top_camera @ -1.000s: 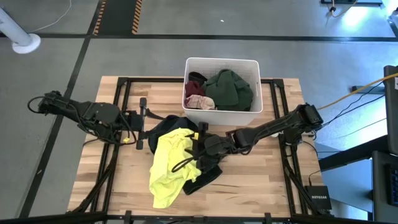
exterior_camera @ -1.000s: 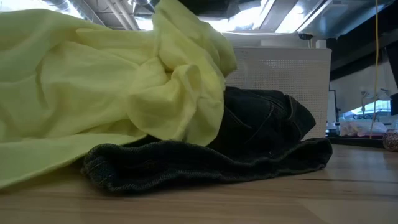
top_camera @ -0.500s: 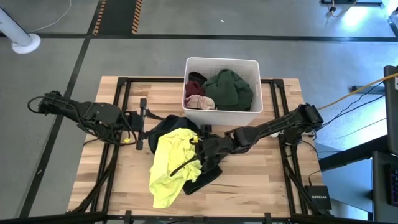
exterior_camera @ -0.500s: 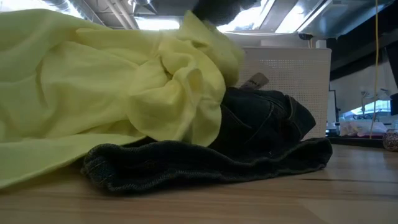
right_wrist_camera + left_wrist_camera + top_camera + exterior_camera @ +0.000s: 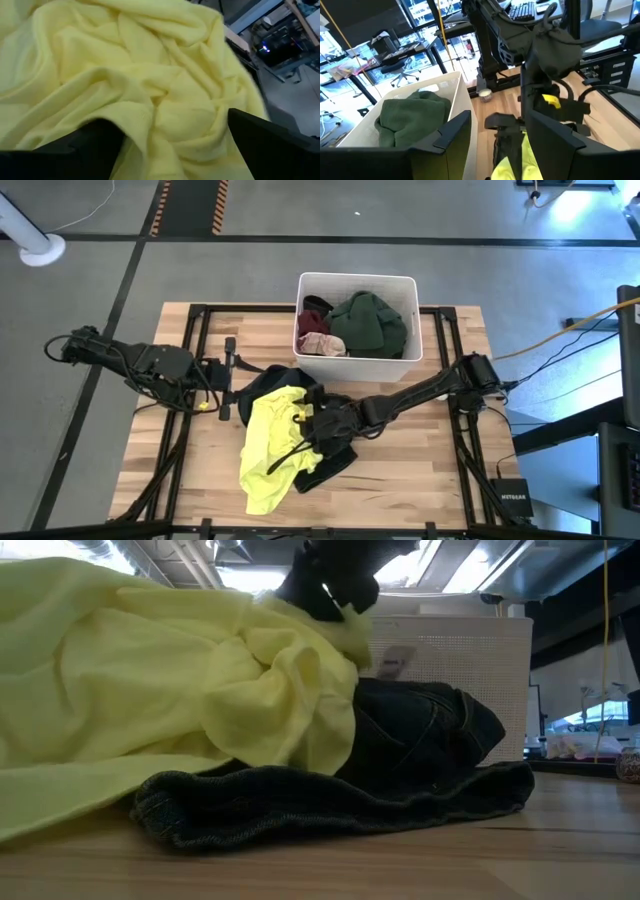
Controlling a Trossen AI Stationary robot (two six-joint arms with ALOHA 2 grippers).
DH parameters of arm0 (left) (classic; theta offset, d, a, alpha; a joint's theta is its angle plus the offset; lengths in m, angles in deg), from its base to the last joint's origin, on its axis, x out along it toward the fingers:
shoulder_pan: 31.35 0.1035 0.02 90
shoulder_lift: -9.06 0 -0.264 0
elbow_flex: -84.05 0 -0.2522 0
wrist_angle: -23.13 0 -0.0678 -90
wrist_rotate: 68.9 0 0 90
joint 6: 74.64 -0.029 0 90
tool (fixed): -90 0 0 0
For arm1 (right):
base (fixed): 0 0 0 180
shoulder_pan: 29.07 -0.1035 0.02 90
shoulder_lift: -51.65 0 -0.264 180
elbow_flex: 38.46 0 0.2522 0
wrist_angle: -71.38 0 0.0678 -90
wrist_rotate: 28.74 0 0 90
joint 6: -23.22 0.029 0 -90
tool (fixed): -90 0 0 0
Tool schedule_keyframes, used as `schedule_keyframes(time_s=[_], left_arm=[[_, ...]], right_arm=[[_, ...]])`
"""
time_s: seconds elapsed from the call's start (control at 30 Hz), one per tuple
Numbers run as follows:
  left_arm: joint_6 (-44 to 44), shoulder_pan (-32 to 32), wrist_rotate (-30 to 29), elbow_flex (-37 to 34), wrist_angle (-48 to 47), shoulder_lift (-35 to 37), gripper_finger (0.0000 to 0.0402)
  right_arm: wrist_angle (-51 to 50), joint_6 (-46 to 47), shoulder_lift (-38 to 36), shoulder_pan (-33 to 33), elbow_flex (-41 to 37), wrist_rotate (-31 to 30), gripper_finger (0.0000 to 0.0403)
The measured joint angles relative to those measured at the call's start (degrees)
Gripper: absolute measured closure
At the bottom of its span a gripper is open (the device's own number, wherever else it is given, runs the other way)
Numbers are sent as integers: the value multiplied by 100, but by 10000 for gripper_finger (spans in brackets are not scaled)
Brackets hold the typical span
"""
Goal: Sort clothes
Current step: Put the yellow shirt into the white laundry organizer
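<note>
The neon yellow garment (image 5: 268, 448) is a thin, soft piece, heavily crumpled into deep folds at its upper end and flatter toward its lower end. It lies on the wooden table (image 5: 400, 470) with its long axis running from the table's middle toward the near edge, slightly slanted to the left in the high view. It is draped over a black garment (image 5: 325, 468), dark denim-like cloth with stitched seams, which shows out from under it on the right and behind.

The right gripper (image 5: 312, 418) sits at the bunched upper end of the yellow garment; the right wrist view is filled with yellow folds between its two dark fingers (image 5: 272, 145), so the jaws look parted around the cloth, though whether they pinch it is hard to tell. The left gripper (image 5: 229, 376) rests at the table's left, its jaws partly open and holding nothing.

Behind stands the white bin (image 5: 405, 362), holding a dark green garment (image 5: 367, 323) and a maroon garment (image 5: 314, 308).
</note>
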Motion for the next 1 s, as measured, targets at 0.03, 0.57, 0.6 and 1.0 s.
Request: schedule_keyframes(time_s=[0.03,0.57,0.6,1.0], left_arm=[[1,0,0,-1,3,1,220],[-23,0,0,-1,30,1,220],[-21,0,0,-1,28,1,220],[0,0,0,-1,-15,1,220]], right_arm=[[16,-8,-1,17,0,-19,40],[-91,1018,94,416,2,1242,159],[-91,996,94,413,2,1241,183],[-1105,873,-78,322,526,1113,363]])
